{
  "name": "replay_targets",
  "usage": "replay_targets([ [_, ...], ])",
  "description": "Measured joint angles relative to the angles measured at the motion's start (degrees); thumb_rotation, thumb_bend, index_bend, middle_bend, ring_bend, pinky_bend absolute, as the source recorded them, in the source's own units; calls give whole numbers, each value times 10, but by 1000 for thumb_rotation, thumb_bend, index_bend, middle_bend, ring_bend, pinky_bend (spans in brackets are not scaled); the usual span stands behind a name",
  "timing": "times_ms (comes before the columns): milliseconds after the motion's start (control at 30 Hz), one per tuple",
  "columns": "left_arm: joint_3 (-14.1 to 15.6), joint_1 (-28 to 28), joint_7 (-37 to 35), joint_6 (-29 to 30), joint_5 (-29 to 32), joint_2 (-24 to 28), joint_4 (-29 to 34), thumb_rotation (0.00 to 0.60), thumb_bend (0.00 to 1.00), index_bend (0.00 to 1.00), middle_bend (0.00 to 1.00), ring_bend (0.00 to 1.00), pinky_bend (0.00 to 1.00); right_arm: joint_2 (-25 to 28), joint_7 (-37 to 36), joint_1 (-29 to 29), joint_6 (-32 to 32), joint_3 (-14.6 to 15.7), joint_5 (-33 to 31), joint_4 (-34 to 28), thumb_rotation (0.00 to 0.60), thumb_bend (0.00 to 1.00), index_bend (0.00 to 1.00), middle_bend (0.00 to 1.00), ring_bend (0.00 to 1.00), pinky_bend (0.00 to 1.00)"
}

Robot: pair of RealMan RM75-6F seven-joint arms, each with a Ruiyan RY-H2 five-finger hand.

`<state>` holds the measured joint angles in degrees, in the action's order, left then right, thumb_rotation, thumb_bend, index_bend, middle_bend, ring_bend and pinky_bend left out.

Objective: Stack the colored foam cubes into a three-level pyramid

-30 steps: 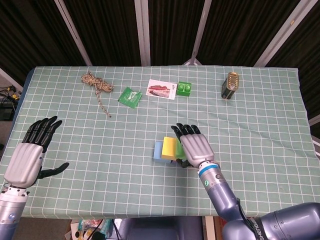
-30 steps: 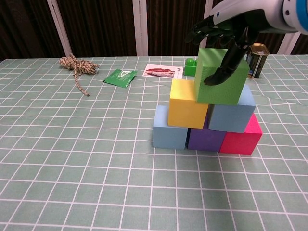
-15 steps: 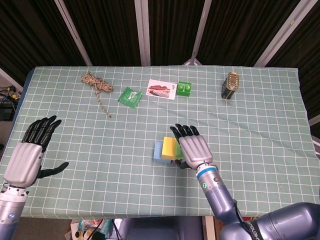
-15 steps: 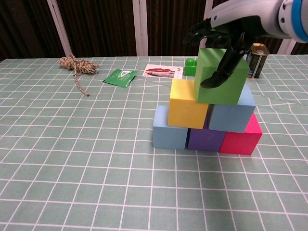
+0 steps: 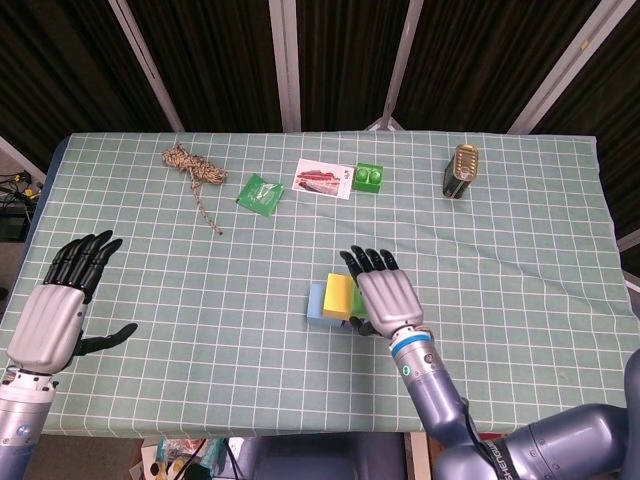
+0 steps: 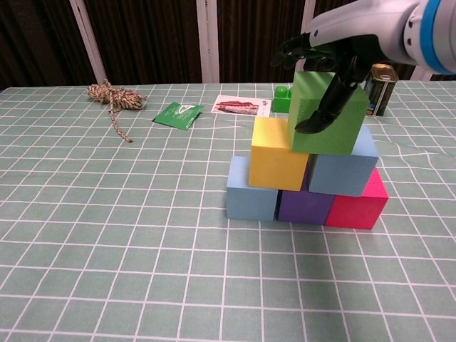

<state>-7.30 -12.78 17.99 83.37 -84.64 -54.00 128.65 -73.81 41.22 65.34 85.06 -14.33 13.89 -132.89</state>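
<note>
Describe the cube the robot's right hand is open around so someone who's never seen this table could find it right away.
Near the middle of the checked green tablecloth stands a stack of foam cubes. At its top, with the right hand open around it, is the green foam cube. It is the only green one, sitting tilted above the yellow foam cube.

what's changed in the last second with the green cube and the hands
Very little. The right hand is open around the green cube at the top of the stack as before; its thumb has crept slightly down the cube's front face, and the forearm has shifted a touch in the head view. The cube itself has not visibly moved. The left hand stays open and idle, and the five cubes below are unmoved.
</note>
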Motion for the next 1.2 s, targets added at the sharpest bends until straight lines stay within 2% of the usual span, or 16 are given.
replay_targets([
  [1200,1,-2,1,-2,3,-2,-1,600,34,0,13,0,0,-35,21,-24,9,-26,12,30,600,311,0,0,0,0],
])
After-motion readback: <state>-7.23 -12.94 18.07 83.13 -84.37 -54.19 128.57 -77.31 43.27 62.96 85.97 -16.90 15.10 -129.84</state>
